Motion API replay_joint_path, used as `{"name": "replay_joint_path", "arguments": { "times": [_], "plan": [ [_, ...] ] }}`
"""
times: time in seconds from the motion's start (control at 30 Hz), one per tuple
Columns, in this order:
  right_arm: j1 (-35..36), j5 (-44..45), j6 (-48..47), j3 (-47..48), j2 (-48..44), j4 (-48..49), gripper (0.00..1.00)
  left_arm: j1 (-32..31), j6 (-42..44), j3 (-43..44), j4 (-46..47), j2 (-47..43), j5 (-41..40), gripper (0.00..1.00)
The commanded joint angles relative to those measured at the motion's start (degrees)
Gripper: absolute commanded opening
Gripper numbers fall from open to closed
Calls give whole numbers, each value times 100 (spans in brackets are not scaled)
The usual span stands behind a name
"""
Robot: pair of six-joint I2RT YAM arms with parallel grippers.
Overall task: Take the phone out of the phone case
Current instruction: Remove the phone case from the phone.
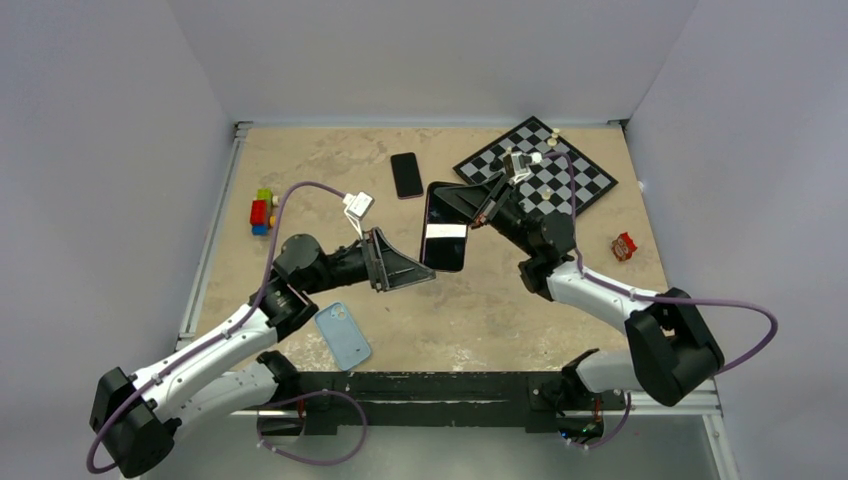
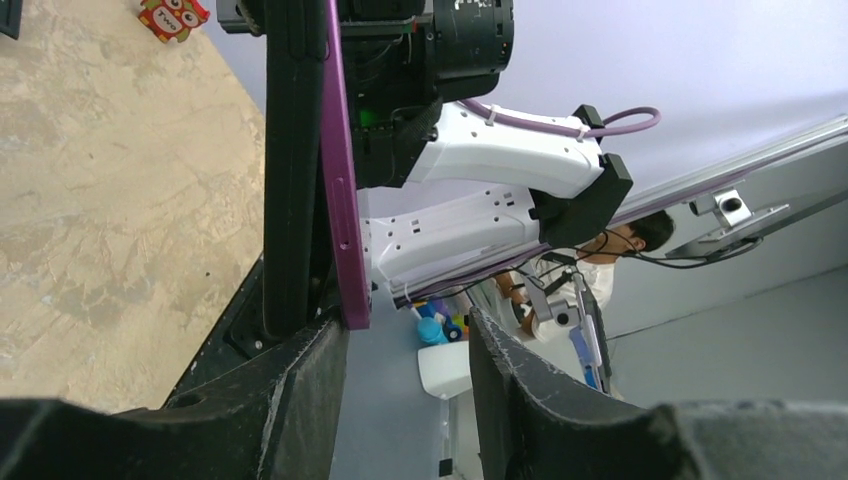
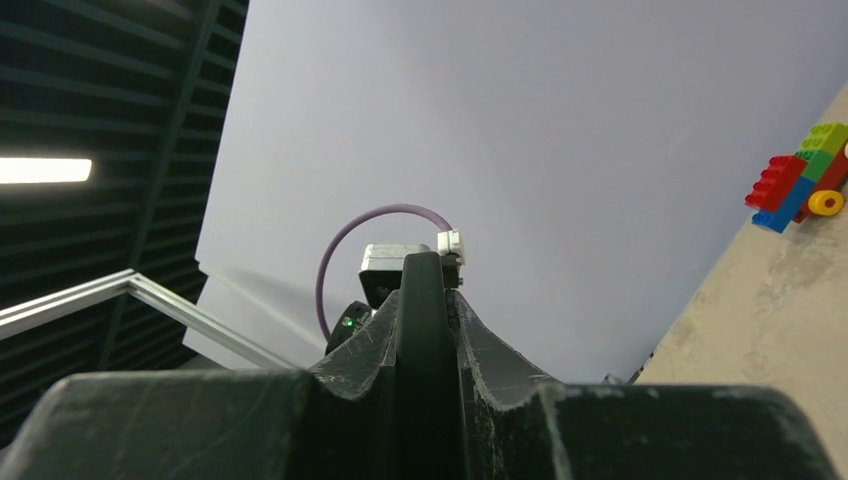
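While your right gripper clamps its two o'clock edge, the phone hangs aloft.
Your left gripper stands unclenched at its seven o'clock corner.

The right gripper has its two black fingers pressed together on a thin dark slab, seen edge-on and rising past their tips. Just beyond the tips sits a grey box with a white plug. A purple cable loops up and left from it. Far to the fingers' right, coloured toy bricks rest on the tan tabletop.
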Motion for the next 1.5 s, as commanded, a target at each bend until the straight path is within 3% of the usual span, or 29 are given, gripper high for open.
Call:
{"name": "replay_joint_path", "arguments": {
  "times": [0.0, 0.13, 0.27, 0.5, 0.57, 0.7, 0.8, 0.93, 1.1, 1.17, 1.37, 1.47],
  "plan": [
    [160, 106, -46, 255, -347, 44, 0, -19, 35, 386, 103, 94, -532, 52],
    [316, 79, -330, 288, -423, -358, 0, -20, 156, 797, -19, 431, -498, 51],
    [401, -44, -580, 327, -519, -770, 0, -20, 403, 1178, -337, 661, -569, 41],
    [399, -383, -1849, 784, -898, -2937, 1, -16, 596, 1168, -522, 514, -870, 1],
    [397, -522, -2062, 812, -1001, -3218, 17, -12, 573, 1025, -503, 339, -1145, 0],
    [372, -834, -2444, 894, -1251, -3670, 63, 7, 625, 916, -531, 61, -1367, 0],
    [308, -1080, -2756, 986, -1494, -4095, 74, 24, 595, 910, -612, -71, -1408, 0],
    [111, -1130, -3043, 872, -2099, -4492, 76, 42, 423, 868, -693, -310, -1514, 0],
    [-7, -851, -2819, 258, -2710, -4155, 73, 51, 44, 831, -998, -620, -1816, 0],
    [-13, -783, -2573, -78, -2781, -3733, 69, 47, -127, 768, -937, -716, -1932, 0],
    [22, -939, -2446, -148, -2488, -3324, 44, 49, -451, 629, -621, -807, -1927, 0],
    [88, -1107, -2304, -181, -2297, -2959, 43, 49, -553, 564, -477, -778, -1897, 0]
  ]
}}
